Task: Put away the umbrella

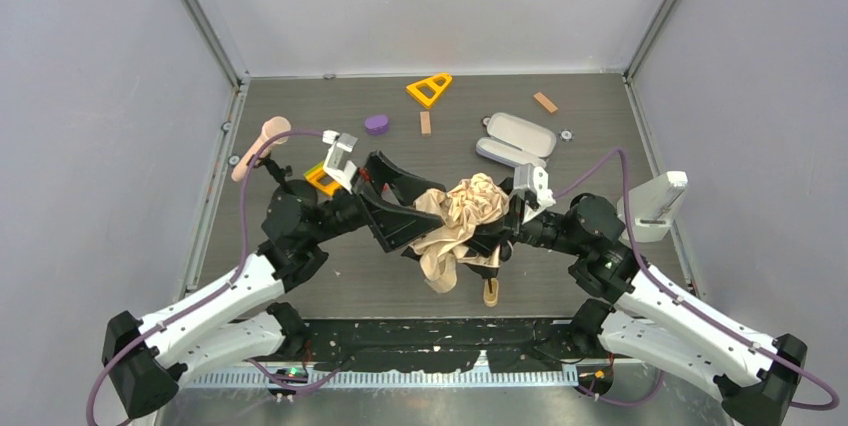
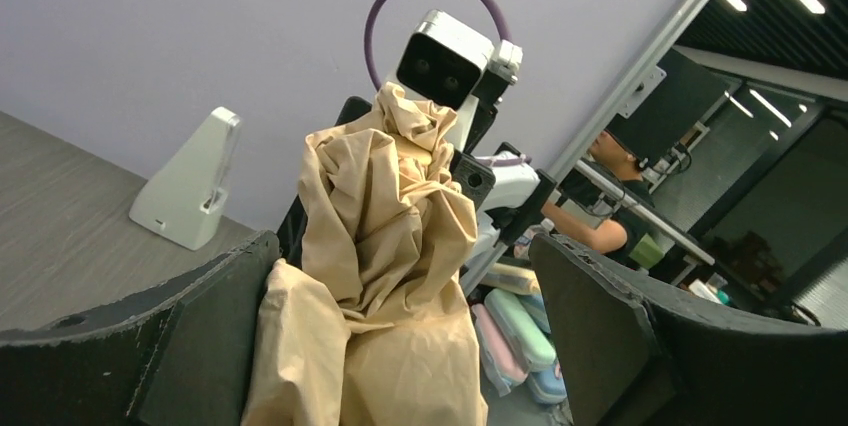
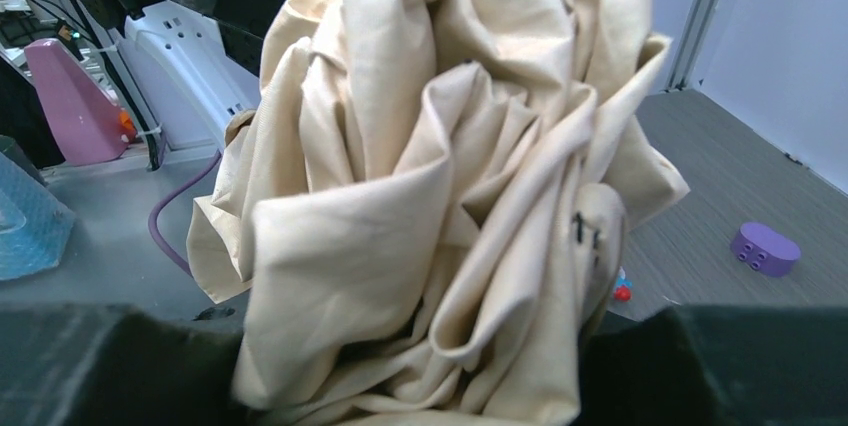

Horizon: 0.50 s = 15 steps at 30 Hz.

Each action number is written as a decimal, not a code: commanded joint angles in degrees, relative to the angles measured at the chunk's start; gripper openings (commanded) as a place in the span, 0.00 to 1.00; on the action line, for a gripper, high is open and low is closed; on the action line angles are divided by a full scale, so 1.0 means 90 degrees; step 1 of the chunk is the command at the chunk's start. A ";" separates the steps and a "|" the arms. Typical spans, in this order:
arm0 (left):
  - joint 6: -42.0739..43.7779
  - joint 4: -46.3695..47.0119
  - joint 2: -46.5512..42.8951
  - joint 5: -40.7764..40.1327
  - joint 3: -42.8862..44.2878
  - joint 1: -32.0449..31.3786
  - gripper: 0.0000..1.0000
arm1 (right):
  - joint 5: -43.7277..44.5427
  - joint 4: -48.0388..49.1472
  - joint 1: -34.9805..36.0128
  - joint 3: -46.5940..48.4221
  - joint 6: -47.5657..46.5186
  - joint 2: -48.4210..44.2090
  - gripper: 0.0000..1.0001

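Left tool (image 1: 412, 208) spread wide, black fingers (image 2: 190, 336) flanking fabric, arm reaching in from left. Right tool (image 1: 497, 231) partly closed, pinching bunched canopy from opposite side.

Umbrella (image 1: 462, 208) mid-surface between both tools: pale beige cloth, soft, heavily crumpled. Tan handle (image 1: 491, 292) pointing toward near edge.

Behind it: lavender-grey case (image 1: 516, 139), oblong and smooth. Further back: purple oval block (image 1: 376, 124), yellow triangle frame (image 1: 429, 89), two small wooden blocks (image 1: 545, 102).

Surface (image 1: 300, 106) dark grey, wood-grain.

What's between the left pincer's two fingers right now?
The umbrella, its bunched beige canopy standing between the wide-open fingers of the left pincer. The left wrist view shows it plainly.
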 commanded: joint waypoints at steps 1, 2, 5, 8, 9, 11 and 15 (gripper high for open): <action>-0.0152 0.0783 0.0161 -0.0794 -0.0146 -0.0425 0.99 | 0.0286 0.0427 -0.0024 0.0445 -0.0094 0.0071 0.06; -0.0184 0.0848 0.0216 -0.0902 -0.0162 -0.0489 0.99 | 0.0324 0.0427 -0.0024 0.0461 -0.0105 0.0131 0.06; -0.0261 0.1018 0.0425 -0.1167 -0.0117 -0.0702 1.00 | 0.0545 0.0397 -0.0024 0.0466 -0.0171 0.0229 0.06; -0.0331 0.1269 0.0636 -0.1444 -0.0060 -0.0935 1.00 | 0.0806 0.0177 -0.0023 0.0544 -0.0299 0.0441 0.06; -0.0365 0.1386 0.0710 -0.1506 -0.0053 -0.0990 1.00 | 0.0847 0.0164 -0.0024 0.0546 -0.0362 0.0536 0.06; -0.0449 0.1544 0.0854 -0.1569 -0.0023 -0.1073 1.00 | 0.0912 0.0122 -0.0019 0.0580 -0.0443 0.0690 0.06; -0.0585 0.1661 0.1078 -0.1636 0.0005 -0.1188 1.00 | 0.1001 -0.0254 -0.0024 0.0836 -0.0646 0.0996 0.06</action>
